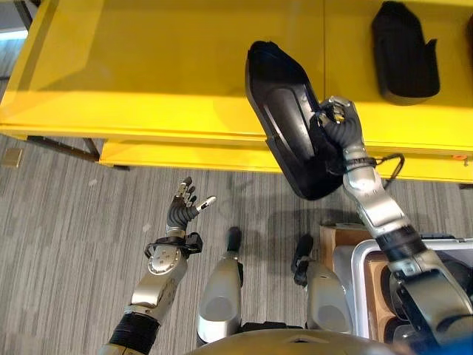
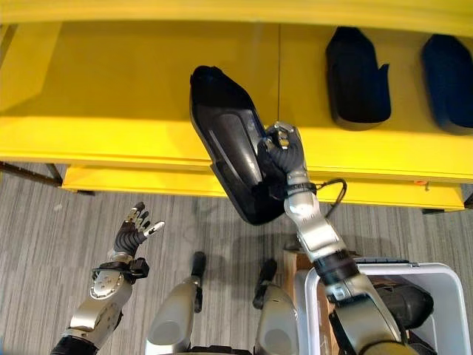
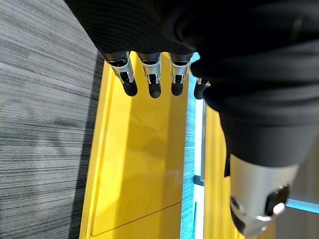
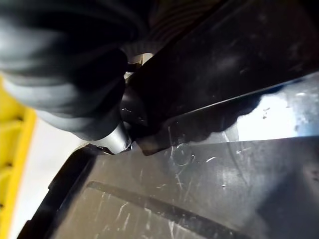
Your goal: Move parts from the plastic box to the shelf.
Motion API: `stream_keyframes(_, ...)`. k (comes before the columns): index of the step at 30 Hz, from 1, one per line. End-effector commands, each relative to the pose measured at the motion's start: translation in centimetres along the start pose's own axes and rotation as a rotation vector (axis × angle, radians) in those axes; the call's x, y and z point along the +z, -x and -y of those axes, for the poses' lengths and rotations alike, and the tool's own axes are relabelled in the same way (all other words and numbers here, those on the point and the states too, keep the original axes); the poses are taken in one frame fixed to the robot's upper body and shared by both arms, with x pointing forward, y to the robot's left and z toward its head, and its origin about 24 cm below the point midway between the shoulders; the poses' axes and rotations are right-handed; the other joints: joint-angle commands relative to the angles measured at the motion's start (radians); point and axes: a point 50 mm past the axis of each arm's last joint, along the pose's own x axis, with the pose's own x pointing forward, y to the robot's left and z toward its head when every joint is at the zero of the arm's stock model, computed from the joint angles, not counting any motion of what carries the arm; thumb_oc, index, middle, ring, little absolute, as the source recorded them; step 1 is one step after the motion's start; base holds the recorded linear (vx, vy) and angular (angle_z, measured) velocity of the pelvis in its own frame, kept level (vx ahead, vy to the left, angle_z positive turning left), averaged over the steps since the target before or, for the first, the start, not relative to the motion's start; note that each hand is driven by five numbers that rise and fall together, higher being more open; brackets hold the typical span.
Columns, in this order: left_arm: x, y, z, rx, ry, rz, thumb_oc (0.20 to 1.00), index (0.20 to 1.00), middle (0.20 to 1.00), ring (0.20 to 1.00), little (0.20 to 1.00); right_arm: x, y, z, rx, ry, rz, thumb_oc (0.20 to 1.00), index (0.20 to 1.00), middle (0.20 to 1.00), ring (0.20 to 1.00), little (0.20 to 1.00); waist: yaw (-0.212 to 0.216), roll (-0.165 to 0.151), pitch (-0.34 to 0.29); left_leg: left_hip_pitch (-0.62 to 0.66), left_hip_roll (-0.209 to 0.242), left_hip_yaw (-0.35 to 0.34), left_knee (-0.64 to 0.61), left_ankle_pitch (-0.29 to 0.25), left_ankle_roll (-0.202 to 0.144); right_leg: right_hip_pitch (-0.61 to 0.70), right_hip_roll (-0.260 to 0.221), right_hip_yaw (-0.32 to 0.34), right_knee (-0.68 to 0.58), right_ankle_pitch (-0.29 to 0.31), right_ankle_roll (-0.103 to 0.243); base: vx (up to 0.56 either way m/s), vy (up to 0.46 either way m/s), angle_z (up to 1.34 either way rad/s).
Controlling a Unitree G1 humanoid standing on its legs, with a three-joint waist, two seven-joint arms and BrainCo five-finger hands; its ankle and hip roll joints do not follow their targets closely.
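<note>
Black part [image 2: 233,159] gripped in right hand [image 2: 284,159] above yellow shelf [image 2: 126,96], not yet set down; two parts [image 2: 357,74] already shelved, more seemingly left in plastic box [image 2: 443,275]; left hand [image 2: 133,233] released, idle.

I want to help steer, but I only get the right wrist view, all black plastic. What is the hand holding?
Observer: The right hand is curled round a long black part, lifted over the yellow shelf.
Operator: Is anything on the shelf yet?
Observer: Yes, two more black parts lie on it, to the right of the held one.
Operator: What is the other hand doing?
Observer: The left hand is raised over the grey floor, open and holding nothing.
Operator: Where is the box?
Observer: The white plastic box sits at the lower right, beside the right arm.
</note>
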Motion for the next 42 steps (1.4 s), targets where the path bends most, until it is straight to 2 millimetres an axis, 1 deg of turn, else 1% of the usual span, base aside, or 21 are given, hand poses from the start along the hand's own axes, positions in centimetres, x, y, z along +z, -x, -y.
stream_keyframes(1, 2.5, 0.6, -0.2, -0.053, 0.016, 0.124, 1.000, 1.000, 1.000, 1.000, 1.000, 3.2, -1.8, 0.5, -0.045, -0.041, 0.117, 0.200, 0.200, 0.200, 0.200, 0.200, 0.010, -0.015, -0.055, -0.005, 0.086, 0.067, 0.039, -0.006, -0.036, 0.022, -0.070, 0.006, 0.029, -0.006, 0.094, -0.03, 0.015, 0.06)
stream_keyframes(3, 2.8, 0.5, 0.0, -0.067, 0.015, 0.134, 1.000, 1.000, 1.000, 1.000, 1.000, 4.0, -3.0, 0.9, -0.066, -0.026, 0.129, 0.200, 0.200, 0.200, 0.200, 0.200, 0.019, -0.012, -0.046, -0.013, 0.084, 0.065, 0.041, -0.005, -0.036, 0.015, -0.072, 0.006, 0.029, -0.002, 0.094, 0.00, 0.000, 0.00)
stream_keyframes(4, 2.8, 0.5, 0.0, -0.067, 0.015, 0.135, 1.000, 1.000, 1.000, 1.000, 1.000, 4.1, -3.0, 0.9, -0.066, -0.027, 0.129, 0.200, 0.200, 0.200, 0.200, 0.200, 0.019, -0.012, -0.045, -0.013, 0.084, 0.065, 0.041, -0.005, -0.036, 0.015, -0.072, 0.006, 0.029, -0.003, 0.094, -0.03, 0.012, 0.01)
stream_keyframes(5, 3.0, 0.4, 0.2, -0.080, 0.020, 0.143, 1.000, 1.000, 1.000, 1.000, 1.000, 4.9, -4.1, 1.3, -0.085, -0.017, 0.139, 0.200, 0.200, 0.200, 0.200, 0.200, 0.028, -0.011, -0.036, -0.025, 0.080, 0.061, 0.047, -0.006, -0.034, 0.009, -0.073, 0.006, 0.031, 0.000, 0.094, -0.04, 0.013, 0.01)
stream_keyframes(7, 3.3, 0.3, 0.3, -0.090, 0.019, 0.151, 1.000, 1.000, 1.000, 1.000, 1.000, 6.1, -5.3, 1.9, -0.111, 0.003, 0.162, 0.200, 0.200, 0.200, 0.200, 0.200, 0.036, -0.009, -0.025, -0.044, 0.073, 0.058, 0.063, -0.011, -0.032, -0.002, -0.078, 0.005, 0.036, 0.001, 0.094, -0.04, 0.019, 0.09)
stream_keyframes(8, 3.3, 0.3, 0.3, -0.090, 0.019, 0.151, 1.000, 1.000, 1.000, 1.000, 1.000, 6.1, -5.3, 1.9, -0.111, 0.003, 0.162, 0.200, 0.200, 0.200, 0.200, 0.200, 0.036, -0.009, -0.025, -0.044, 0.073, 0.057, 0.063, -0.011, -0.032, -0.002, -0.078, 0.005, 0.036, 0.001, 0.094, -0.04, 0.028, 0.13)
stream_keyframes(10, 3.6, 0.2, 0.5, -0.102, 0.026, 0.161, 1.000, 1.000, 1.000, 1.000, 1.000, 7.7, -6.7, 2.9, -0.153, 0.021, 0.181, 0.200, 0.200, 0.200, 0.200, 0.200, 0.047, -0.007, -0.010, -0.072, 0.065, 0.053, 0.092, -0.021, -0.028, -0.020, -0.086, 0.005, 0.048, 0.001, 0.094, -0.03, 0.030, 0.07)
stream_keyframes(11, 3.6, 0.2, 0.5, -0.102, 0.026, 0.161, 1.000, 1.000, 1.000, 1.000, 1.000, 7.7, -6.7, 2.9, -0.153, 0.021, 0.182, 0.200, 0.200, 0.200, 0.200, 0.200, 0.047, -0.007, -0.010, -0.073, 0.065, 0.053, 0.092, -0.021, -0.028, -0.020, -0.086, 0.006, 0.049, 0.001, 0.094, -0.03, 0.053, 0.04)
stream_keyframes(12, 3.9, 0.1, 0.9, -0.120, 0.037, 0.171, 1.000, 1.000, 1.000, 1.000, 1.000, 9.0, -7.9, 3.9, -0.194, 0.019, 0.188, 0.200, 0.200, 0.200, 0.200, 0.200, 0.056, -0.001, 0.005, -0.103, 0.057, 0.050, 0.128, -0.032, -0.025, -0.040, -0.096, 0.010, 0.066, 0.001, 0.094, -0.03, 0.041, 0.03)
stream_keyframes(13, 3.9, 0.1, 0.9, -0.120, 0.038, 0.172, 1.000, 1.000, 1.000, 1.000, 1.000, 9.1, -7.9, 3.9, -0.194, 0.019, 0.189, 0.200, 0.200, 0.200, 0.200, 0.200, 0.056, -0.001, 0.005, -0.105, 0.057, 0.050, 0.130, -0.033, -0.025, -0.041, -0.096, 0.010, 0.067, 0.000, 0.094, -0.03, 0.059, 0.08)
stream_keyframes(15, 4.2, 0.0, 1.1, -0.128, 0.038, 0.183, 1.000, 1.000, 1.000, 1.000, 1.000, 10.3, -8.6, 4.7, -0.224, 0.025, 0.209, 0.200, 0.200, 0.200, 0.200, 0.200, 0.061, 0.003, 0.014, -0.123, 0.052, 0.050, 0.152, -0.045, -0.022, -0.057, -0.099, 0.015, 0.080, -0.002, 0.094, -0.02, 0.034, 0.22)
stream_keyframes(16, 4.2, 0.0, 1.1, -0.128, 0.038, 0.183, 1.000, 1.000, 1.000, 1.000, 1.000, 10.3, -8.6, 4.7, -0.224, 0.025, 0.209, 0.200, 0.200, 0.200, 0.200, 0.200, 0.061, 0.003, 0.014, -0.123, 0.052, 0.050, 0.152, -0.045, -0.022, -0.057, -0.099, 0.015, 0.080, -0.002, 0.094, -0.02, 0.043, 0.16)
stream_keyframes(18, 4.5, -0.1, 1.2, -0.135, 0.040, 0.191, 1.000, 1.000, 1.000, 1.000, 1.000, 11.7, -9.5, 5.6, -0.268, -0.009, 0.215, 0.200, 0.200, 0.200, 0.200, 0.200, 0.066, 0.009, 0.026, -0.151, 0.045, 0.051, 0.178, -0.055, -0.018, -0.080, -0.105, 0.024, 0.097, -0.006, 0.094, -0.02, 0.052, 0.02)
stream_keyframes(21, 4.5, -0.1, 1.3, -0.142, 0.048, 0.192, 1.000, 1.000, 1.000, 1.000, 1.000, 12.5, -10.2, 6.5, -0.303, -0.052, 0.205, 0.200, 0.200, 0.200, 0.200, 0.200, 0.071, 0.013, 0.031, -0.174, 0.039, 0.052, 0.194, -0.061, -0.016, -0.099, -0.109, 0.028, 0.107, -0.007, 0.094, -0.01, 0.044, 0.01)
stream_keyframes(28, 5.6, -0.6, 2.2, -0.178, 0.041, 0.228, 1.000, 1.000, 1.000, 1.000, 1.000, 12.0, -11.6, 8.0, -0.388, -0.239, 0.072, 0.200, 0.200, 0.200, 0.200, 0.200, 0.079, 0.023, 0.046, -0.212, 0.033, 0.045, 0.212, -0.067, -0.011, -0.129, -0.109, 0.030, 0.115, -0.012, 0.094, 0.01, 0.009, 0.00)
stream_keyframes(29, 5.9, -0.7, 2.6, -0.191, 0.046, 0.236, 1.000, 1.000, 1.000, 1.000, 1.000, 12.0, -11.8, 8.1, -0.400, -0.305, 0.053, 0.200, 0.200, 0.200, 0.200, 0.200, 0.081, 0.026, 0.042, -0.208, 0.033, 0.037, 0.212, -0.087, -0.016, -0.125, -0.105, 0.036, 0.119, -0.031, 0.103, 0.00, 0.000, 0.00)
stream_keyframes(30, 6.1, -0.8, 2.8, -0.202, 0.040, 0.243, 1.000, 1.000, 1.000, 1.000, 1.000, 12.2, -12.0, 8.3, -0.399, -0.335, 0.046, 0.200, 0.200, 0.200, 0.200, 0.200, 0.082, 0.027, 0.046, -0.222, 0.029, 0.039, 0.212, -0.066, -0.009, -0.135, -0.109, 0.030, 0.115, -0.011, 0.094, 0.09, -0.004, 0.01)
stream_keyframes(31, 6.1, -0.8, 2.9, -0.210, 0.032, 0.245, 1.000, 1.000, 1.000, 1.000, 1.000, 12.2, -12.0, 8.2, -0.396, -0.333, 0.041, 0.200, 0.200, 0.200, 0.200, 0.200, 0.082, 0.026, 0.043, -0.215, 0.031, 0.034, 0.217, -0.090, -0.016, -0.129, -0.107, 0.037, 0.123, -0.032, 0.103, 0.00, 0.024, 0.04)
stream_keyframes(32, 6.3, -0.8, 3.2, -0.229, 0.030, 0.251, 1.000, 1.000, 1.000, 1.000, 1.000, 12.9, -12.3, 8.4, -0.391, -0.320, 0.053, 0.200, 0.200, 0.200, 0.200, 0.200, 0.083, 0.027, 0.045, -0.220, 0.029, 0.034, 0.221, -0.092, -0.015, -0.134, -0.107, 0.036, 0.125, -0.032, 0.103, 0.08, 0.005, 0.04)
stream_keyframes(38, 6.5, -0.9, 3.7, -0.258, 0.033, 0.253, 1.000, 1.000, 1.000, 1.000, 1.000, 13.4, -12.6, 8.9, -0.409, -0.401, 0.031, 0.200, 0.200, 0.200, 0.200, 0.200, 0.092, 0.028, 0.044, -0.233, 0.025, 0.028, 0.223, -0.094, -0.013, -0.140, -0.105, 0.032, 0.116, -0.029, 0.107, 0.00, 0.000, 0.00)
stream_keyframes(42, 6.6, -0.9, 4.0, -0.275, 0.041, 0.253, 1.000, 1.000, 1.000, 1.000, 1.000, 14.2, -12.8, 9.4, -0.414, -0.393, 0.038, 0.200, 0.200, 0.200, 0.200, 0.200, 0.101, 0.031, 0.042, -0.242, 0.020, 0.023, 0.225, -0.094, -0.011, -0.142, -0.106, 0.029, 0.115, -0.027, 0.108, 0.00, 0.000, 0.00)
